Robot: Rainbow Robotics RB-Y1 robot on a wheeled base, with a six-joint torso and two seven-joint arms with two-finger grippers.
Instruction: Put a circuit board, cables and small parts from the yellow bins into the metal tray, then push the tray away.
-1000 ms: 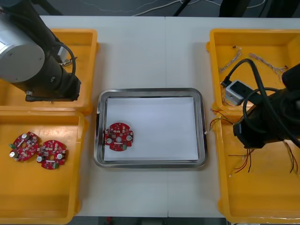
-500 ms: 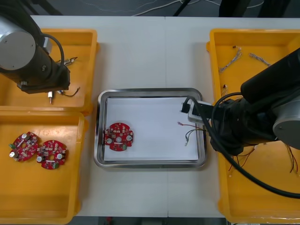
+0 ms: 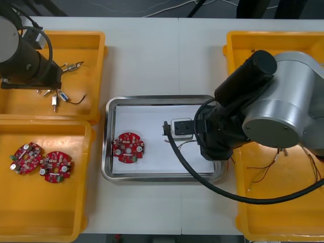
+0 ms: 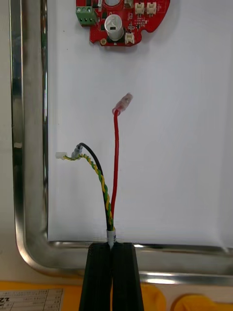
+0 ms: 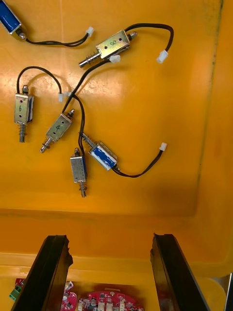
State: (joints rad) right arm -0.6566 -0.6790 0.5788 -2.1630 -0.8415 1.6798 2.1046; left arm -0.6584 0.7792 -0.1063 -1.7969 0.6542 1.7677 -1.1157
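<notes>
Right arm: swung off the right-hand bins since 1 s ago; its black wrist now covers the right side of the metal tray [image 3: 109,152].
Right gripper [image 4: 111,245]: 2 black fingers clenched together on the cable bundle [image 4: 115,160], pinching its taped end over the tray's polished rim.
Cable bundle: 1 smooth red wire with a clear sleeved tip, 1 black wire, and a yellow-green twisted pair ending in a small white plug. The free ends reach out over the tray's white inside.
Metal tray: rectangular with rounded corners and a mirror-like rim, flat matte white inside. It sits on the light table [image 3: 162,55] between the bins.
Circuit board [image 3: 128,147]: round and red, studded with white connectors, a silver can and a green terminal block. It lies at the tray's left side, apart from the wire tips.
Left arm: shifted toward the outer side of the far left bin [image 3: 91,45] over the same second.
Left gripper [image 5: 109,238]: released, fingers standing wide apart above that bin's glossy floor.
Small metal parts [image 5: 113,46]: 6 boxy bodies, 2 wrapped in blue, each with a plunger pin and a thin black lead with a white plug, scattered loosely.
Near left bin [image 3: 50,212]: 2 spare boards [image 3: 26,157], round and red, side by side.
Near right bin [image 3: 263,212]: thin loose wires [image 3: 263,172].
</notes>
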